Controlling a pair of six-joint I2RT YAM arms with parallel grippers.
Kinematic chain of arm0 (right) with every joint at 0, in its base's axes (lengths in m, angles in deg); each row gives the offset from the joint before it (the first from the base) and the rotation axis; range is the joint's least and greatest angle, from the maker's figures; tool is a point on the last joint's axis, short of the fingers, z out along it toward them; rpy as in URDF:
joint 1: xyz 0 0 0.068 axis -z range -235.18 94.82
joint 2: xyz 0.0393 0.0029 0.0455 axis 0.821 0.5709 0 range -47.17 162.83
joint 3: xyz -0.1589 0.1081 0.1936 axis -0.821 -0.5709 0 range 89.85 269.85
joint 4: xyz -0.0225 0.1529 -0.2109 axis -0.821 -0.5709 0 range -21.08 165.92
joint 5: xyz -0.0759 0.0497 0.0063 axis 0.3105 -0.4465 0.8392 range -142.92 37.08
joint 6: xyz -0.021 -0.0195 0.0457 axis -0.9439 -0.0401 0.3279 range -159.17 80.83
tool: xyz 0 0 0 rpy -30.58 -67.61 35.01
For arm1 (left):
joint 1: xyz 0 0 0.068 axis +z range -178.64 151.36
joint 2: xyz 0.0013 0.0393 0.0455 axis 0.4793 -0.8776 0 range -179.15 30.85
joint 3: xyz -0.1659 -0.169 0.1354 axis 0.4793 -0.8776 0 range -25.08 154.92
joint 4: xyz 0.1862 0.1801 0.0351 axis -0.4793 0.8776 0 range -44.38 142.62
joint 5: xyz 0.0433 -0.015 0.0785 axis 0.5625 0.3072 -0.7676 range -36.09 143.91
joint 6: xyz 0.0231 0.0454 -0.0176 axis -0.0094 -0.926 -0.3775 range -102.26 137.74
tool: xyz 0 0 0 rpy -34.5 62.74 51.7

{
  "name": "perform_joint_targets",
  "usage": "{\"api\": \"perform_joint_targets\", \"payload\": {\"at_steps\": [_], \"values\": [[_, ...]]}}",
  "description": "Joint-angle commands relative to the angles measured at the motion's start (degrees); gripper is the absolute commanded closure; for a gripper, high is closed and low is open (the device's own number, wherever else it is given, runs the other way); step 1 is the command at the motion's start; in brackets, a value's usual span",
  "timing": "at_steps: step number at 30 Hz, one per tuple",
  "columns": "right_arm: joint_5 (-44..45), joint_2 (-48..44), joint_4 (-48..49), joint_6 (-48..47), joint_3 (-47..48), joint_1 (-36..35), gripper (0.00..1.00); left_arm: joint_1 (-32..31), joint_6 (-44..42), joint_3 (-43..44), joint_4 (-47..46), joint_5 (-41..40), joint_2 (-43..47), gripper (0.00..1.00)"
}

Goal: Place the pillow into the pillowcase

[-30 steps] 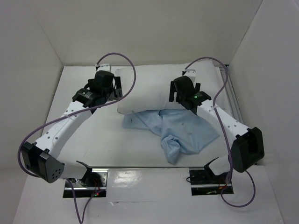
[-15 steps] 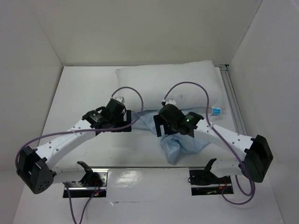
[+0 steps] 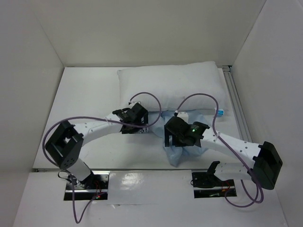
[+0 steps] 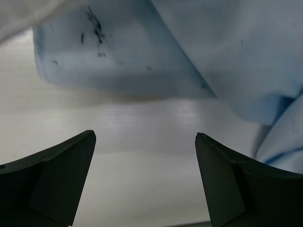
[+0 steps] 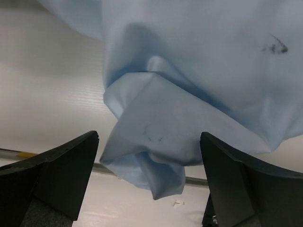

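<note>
The plump white pillow point(image 3: 175, 87) lies at the back of the table, its blue-and-white tag point(image 3: 220, 112) at the right edge. The crumpled light blue pillowcase point(image 3: 177, 153) lies in front of it, mostly hidden under both arms. My left gripper point(image 3: 142, 126) is open and empty, low over the table at the pillowcase's left edge point(image 4: 118, 61). My right gripper point(image 3: 179, 142) is open and empty over the pillowcase's folded front corner point(image 5: 161, 142), which lies between its jaws.
White walls enclose the table on the left, back and right. A metal rail point(image 3: 234, 101) runs along the right side. The table's front edge with a metal strip point(image 3: 142, 170) lies just below the pillowcase.
Both arms have pulled back from the pillow toward the front and lowered over the pillowcase. The left gripper has swung right to the cloth's left edge. The pillow now lies uncovered.
</note>
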Motion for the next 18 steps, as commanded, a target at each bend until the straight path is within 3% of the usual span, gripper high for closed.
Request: {"api": "perform_joint_targets", "payload": {"at_steps": [1, 6, 11, 12, 14, 15, 16, 17, 18], "values": [[1.46, -1.80, -1.16, 5.23, -2.52, -0.46, 0.05, 1.84, -1.48, 4.72, -3.13, -4.92, -6.08, 0.00], [-0.03, -1.80, 1.75, 7.08, -5.60, -0.99, 0.12, 2.37, -3.43, 9.73, -3.13, -8.52, -13.22, 0.00], [-0.03, -1.20, 3.16, 7.08, -6.13, -0.99, 0.12, 2.37, -3.43, 13.95, -4.00, -9.57, -18.93, 0.02], [-0.03, -1.19, 3.16, 7.08, -6.13, -0.99, 0.16, 2.37, -3.43, 14.48, -4.62, -9.57, -19.81, 0.09], [-0.03, -1.19, 3.16, 7.08, -6.13, -0.99, 0.34, 2.37, -3.43, 15.71, -4.63, -8.26, -21.31, 0.28], [-0.03, -1.19, 3.16, 7.08, -6.13, -0.99, 0.43, 2.37, -3.43, 15.72, -4.63, -7.73, -21.31, 0.48], [-0.03, -1.80, 3.16, 7.08, -6.65, -0.99, 0.52, 2.37, -3.43, 15.72, -4.63, -6.95, -21.31, 0.88], [-0.03, -1.80, 2.63, 6.56, -6.66, -0.99, 0.61, 2.37, -3.95, 16.24, -4.63, -5.28, -20.35, 1.00], [0.49, -2.41, 2.63, 6.55, -6.66, -0.99, 0.82, 2.37, -4.56, 16.25, -4.63, -4.48, -19.65, 1.00]]}}
